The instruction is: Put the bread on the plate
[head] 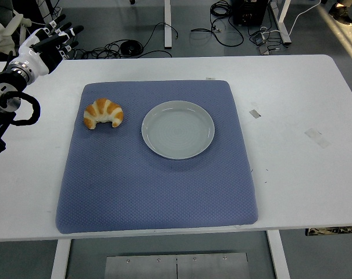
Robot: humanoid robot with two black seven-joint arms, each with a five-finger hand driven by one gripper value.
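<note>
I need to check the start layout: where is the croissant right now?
In the head view the croissant lies on the left part of the blue mat, just left of the empty plate and not touching it; the left hand is raised at the table's far-left corner.

Croissant left of plate

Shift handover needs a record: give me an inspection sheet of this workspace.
Surface: white table with a blue mat on it.
Job's things: croissant on the mat, left of the empty plate; apart.
Clutter: tape scraps on the table's right side.
Hands: left hand above the far left corner, fingers spread, holding nothing; right not in view.
Cables: black cables on the floor beyond.
Surroundings: table legs, grey floor.
</note>
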